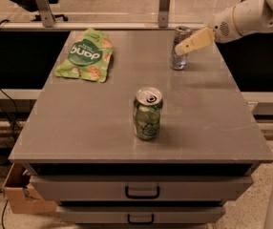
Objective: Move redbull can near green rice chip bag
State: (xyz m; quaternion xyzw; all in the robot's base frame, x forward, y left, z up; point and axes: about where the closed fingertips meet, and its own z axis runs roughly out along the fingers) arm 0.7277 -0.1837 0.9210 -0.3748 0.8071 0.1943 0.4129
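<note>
The redbull can (179,51), slim and silver-blue, stands upright at the back right of the grey table (103,123). The green rice chip bag (86,55) lies flat at the back left. My gripper (183,47) reaches in from the upper right on a white arm, and its beige fingers (194,41) overlap the can's upper part. I cannot tell whether they touch the can.
A wider green soda can (147,113) stands upright in the middle of the table, nearer the front. Drawers (141,190) sit under the table's front edge. A cardboard box (19,192) sits on the floor at the lower left.
</note>
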